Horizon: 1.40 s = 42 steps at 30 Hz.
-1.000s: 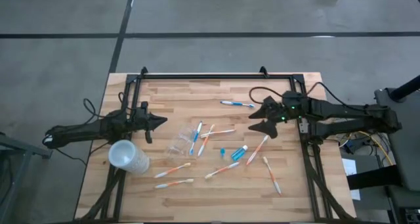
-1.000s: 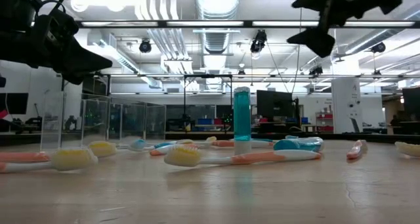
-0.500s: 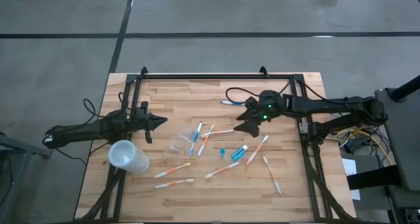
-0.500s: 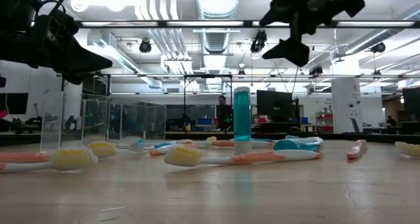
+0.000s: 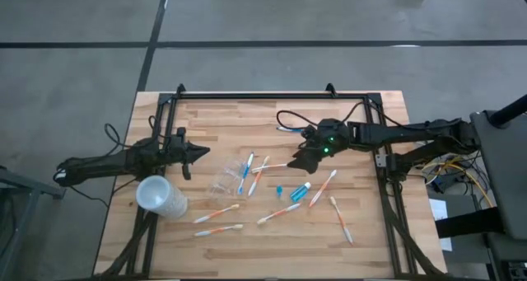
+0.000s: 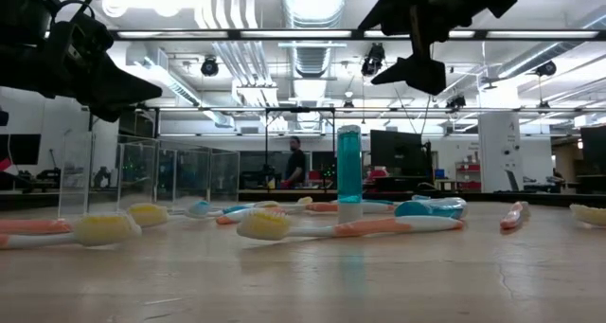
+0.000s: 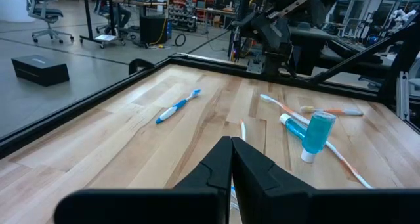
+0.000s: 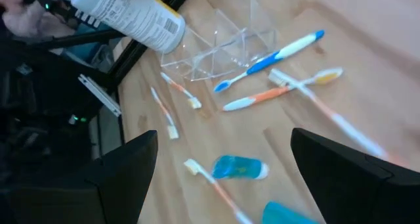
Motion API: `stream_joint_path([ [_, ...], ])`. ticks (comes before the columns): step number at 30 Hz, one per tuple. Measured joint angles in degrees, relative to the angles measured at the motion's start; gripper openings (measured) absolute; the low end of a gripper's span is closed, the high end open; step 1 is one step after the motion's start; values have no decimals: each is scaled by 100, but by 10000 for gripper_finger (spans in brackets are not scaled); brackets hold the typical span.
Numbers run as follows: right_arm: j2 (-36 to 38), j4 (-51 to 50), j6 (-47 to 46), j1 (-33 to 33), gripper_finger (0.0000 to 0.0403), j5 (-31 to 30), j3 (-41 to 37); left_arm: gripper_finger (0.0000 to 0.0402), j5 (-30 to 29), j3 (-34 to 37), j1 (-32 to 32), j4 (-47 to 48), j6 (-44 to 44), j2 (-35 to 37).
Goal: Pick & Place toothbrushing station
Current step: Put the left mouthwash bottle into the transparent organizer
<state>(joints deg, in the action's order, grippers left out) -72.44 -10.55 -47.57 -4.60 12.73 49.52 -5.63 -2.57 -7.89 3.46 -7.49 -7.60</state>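
The right gripper (image 5: 303,159) hung above the table (image 5: 362,240) with jaws spread wide, holding nothing. Below and between them lay the toothpaste tube (image 8: 237,167); the clear divided holder lay beyond it. The left gripper (image 5: 198,152), jaws pressed together, waited well apart.
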Motion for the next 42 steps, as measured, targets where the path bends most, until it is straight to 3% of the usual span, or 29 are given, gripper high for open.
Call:
stream_joint_path([
  [6,7,-77,-861,404,343,-691,-2,14,0,0,-1,2,0,0],
  [14,-4,-306,-1875,718,343,-1008,-4,14,0,0,-1,0,0,0],
  [25,-43,-1135,-2149,843,343,-1073,213,14,0,0,-1,0,0,0],
  [31,-506,-1760,-2258,1055,343,-1561,901,14,-2,0,-1,0,0,0],
  [35,-1204,-2454,-2891,1196,343,-1579,1602,14,0,0,-1,0,0,0],
  [42,-2441,-3589,-3216,1383,343,-1578,3050,14,0,0,-1,0,0,0],
])
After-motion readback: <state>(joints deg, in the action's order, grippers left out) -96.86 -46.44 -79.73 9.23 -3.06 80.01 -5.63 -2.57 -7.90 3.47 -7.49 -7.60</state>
